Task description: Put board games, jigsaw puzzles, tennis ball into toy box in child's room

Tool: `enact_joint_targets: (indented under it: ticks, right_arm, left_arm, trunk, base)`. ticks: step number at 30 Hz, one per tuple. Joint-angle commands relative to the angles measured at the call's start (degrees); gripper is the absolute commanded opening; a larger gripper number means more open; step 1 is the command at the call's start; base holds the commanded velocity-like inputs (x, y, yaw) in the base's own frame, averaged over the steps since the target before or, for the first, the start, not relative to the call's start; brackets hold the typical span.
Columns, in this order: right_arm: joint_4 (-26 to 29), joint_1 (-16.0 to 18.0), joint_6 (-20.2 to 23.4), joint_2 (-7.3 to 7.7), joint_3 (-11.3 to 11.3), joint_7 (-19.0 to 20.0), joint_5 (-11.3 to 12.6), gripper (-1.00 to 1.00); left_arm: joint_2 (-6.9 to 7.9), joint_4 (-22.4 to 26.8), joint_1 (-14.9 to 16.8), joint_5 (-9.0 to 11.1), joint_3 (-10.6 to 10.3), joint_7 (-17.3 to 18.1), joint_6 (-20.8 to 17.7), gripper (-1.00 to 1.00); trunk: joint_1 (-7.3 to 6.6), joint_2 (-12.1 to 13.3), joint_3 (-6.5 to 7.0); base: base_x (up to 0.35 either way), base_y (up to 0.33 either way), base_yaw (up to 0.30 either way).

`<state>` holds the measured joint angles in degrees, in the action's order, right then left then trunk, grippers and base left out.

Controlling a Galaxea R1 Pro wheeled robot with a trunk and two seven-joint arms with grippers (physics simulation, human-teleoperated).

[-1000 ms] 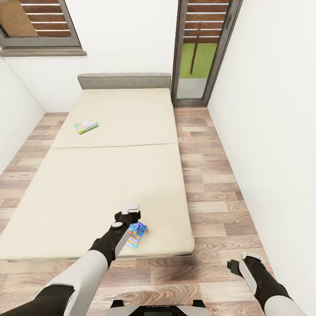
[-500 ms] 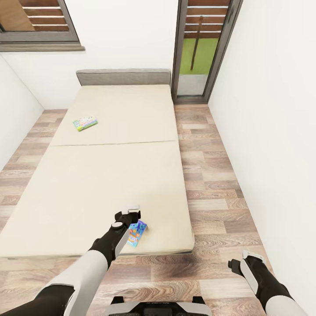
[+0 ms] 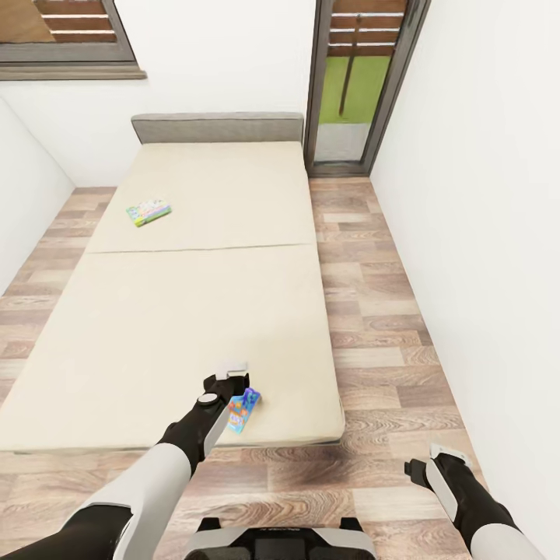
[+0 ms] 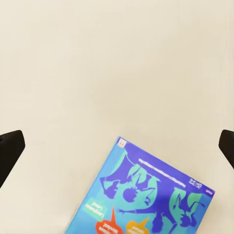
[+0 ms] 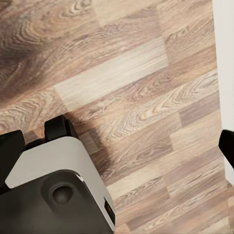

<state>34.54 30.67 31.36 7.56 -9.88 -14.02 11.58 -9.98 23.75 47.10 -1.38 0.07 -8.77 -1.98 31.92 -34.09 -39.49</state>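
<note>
Blue board game (image 3: 243,410) lies flat near the bed's (image 3: 155,327) near right corner, just beside the left claw (image 3: 231,372), whose fingers stand spread wide. A green board game (image 3: 148,211) rests near the far left edge. Right claw (image 3: 435,464) hangs wide over wood floor (image 3: 373,311).

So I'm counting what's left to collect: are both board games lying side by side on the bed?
No: the blue board game lies by the near edge under the left gripper, the green board game far up the bed.
</note>
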Motion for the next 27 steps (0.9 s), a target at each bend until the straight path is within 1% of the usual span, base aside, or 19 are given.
enact_joint_targets:
  ticks: [1, 27]
  right_arm:
    - [0.1, 0.0, 0.2, 0.01, 0.0, -0.4, 0.6, 1.00]
    - [0.1, 0.0, 0.2, -0.17, 0.1, -0.5, 0.2, 1.00]
  left_arm:
    - [-0.02, 0.1, 0.0, -0.2, 0.0, -0.2, -0.2, 1.00]
    - [-0.02, 0.1, 0.0, -0.2, -0.3, -0.2, 0.2, 1.00]
  trunk:
    - [0.01, -0.1, -0.15]
    - [0.01, -0.1, -2.59]
  base:
    - [0.000, 0.000, 0.000]
    - [0.000, 0.000, 0.000]
